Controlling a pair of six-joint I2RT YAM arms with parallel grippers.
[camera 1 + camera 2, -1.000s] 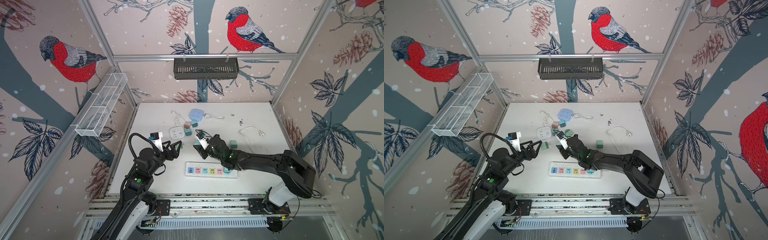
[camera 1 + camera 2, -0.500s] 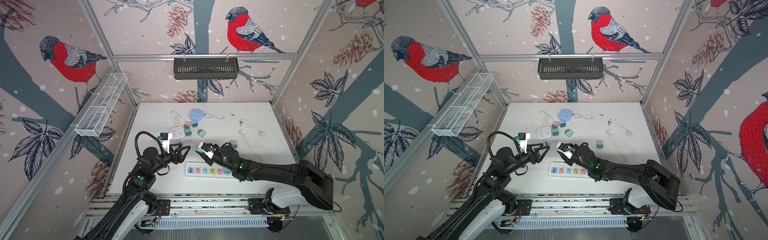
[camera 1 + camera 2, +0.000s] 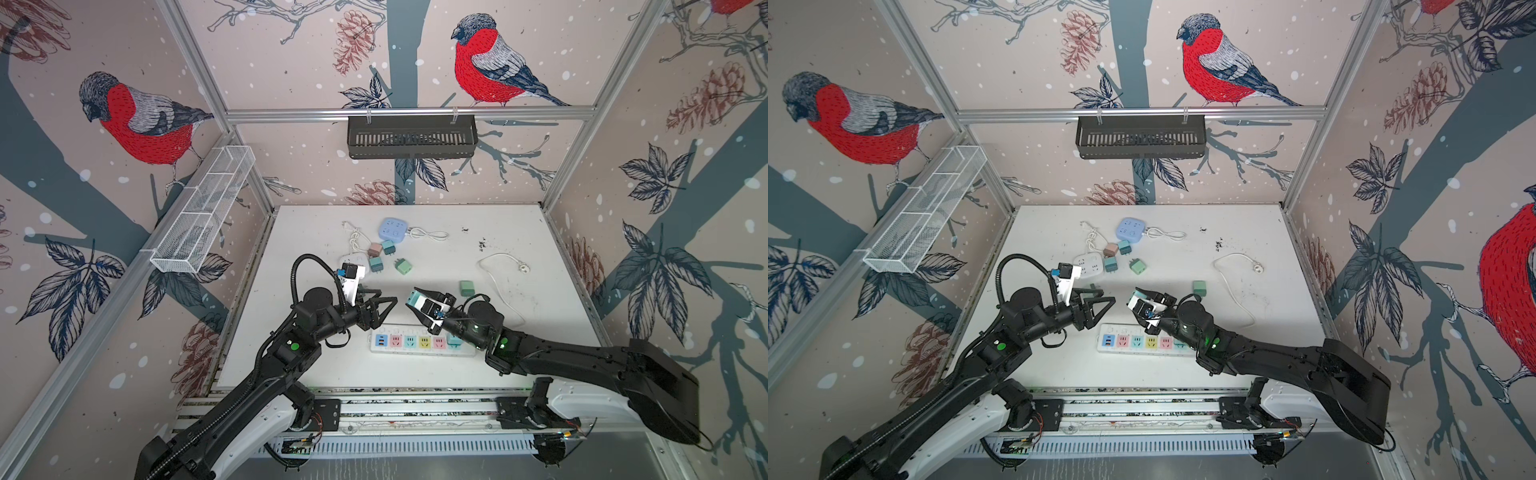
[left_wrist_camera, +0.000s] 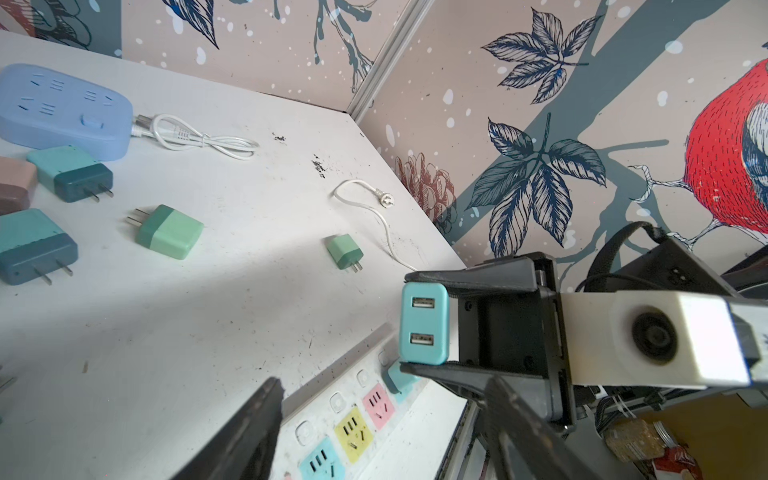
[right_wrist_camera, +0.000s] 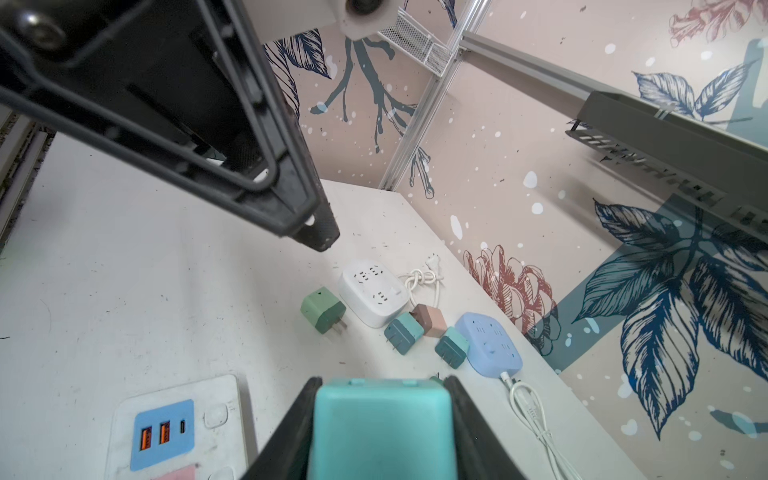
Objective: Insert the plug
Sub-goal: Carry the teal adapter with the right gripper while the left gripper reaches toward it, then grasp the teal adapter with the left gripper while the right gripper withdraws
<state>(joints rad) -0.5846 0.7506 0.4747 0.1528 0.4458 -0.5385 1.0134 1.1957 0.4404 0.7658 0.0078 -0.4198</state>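
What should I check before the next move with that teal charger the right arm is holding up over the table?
1. Grip on the teal charger: ok, clamped between the right fingers.
2. Left fingers open and empty: ok.
3. Arms apart: ok, the two sets of fingers face each other without touching.
4. Free socket on the power strip: ok, yellow and pink ones are empty; the end one holds a teal plug.
5. Direction of the charger's prongs: cannot tell, they are hidden; its USB face points toward the left arm.
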